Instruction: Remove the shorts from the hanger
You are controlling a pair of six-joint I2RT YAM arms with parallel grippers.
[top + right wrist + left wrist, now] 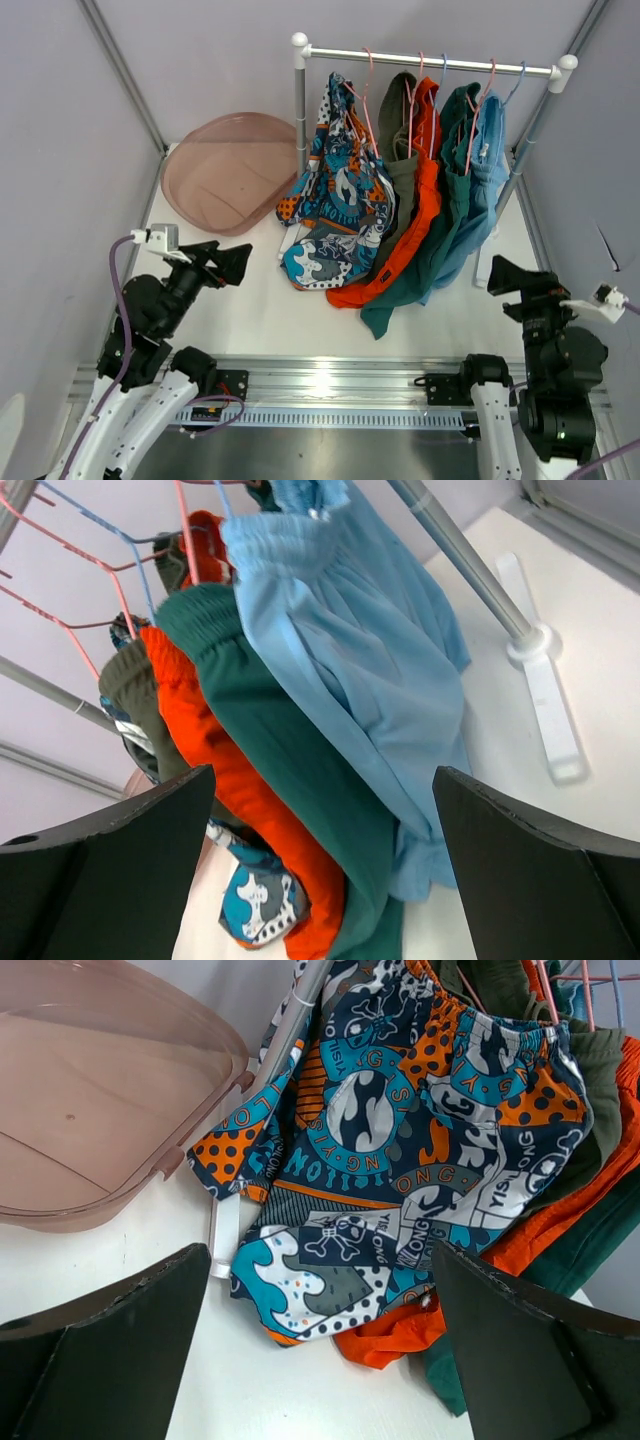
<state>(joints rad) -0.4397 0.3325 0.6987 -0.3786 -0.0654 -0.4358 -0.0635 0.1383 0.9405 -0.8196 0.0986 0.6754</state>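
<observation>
All 5 shorts [400,190] hang on hangers [369,105] from the rail [340,53], none removed yet, ahead of the left gripper [232,264] and right gripper [508,274], both spread wide, empty, touching nothing.

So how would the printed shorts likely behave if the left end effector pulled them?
Probably floppy: the printed shorts hang in folds, hem crumpled on the table. Likely light, being thin cloth. They may snag, since a pink hanger seems to hold the waistband.
</observation>
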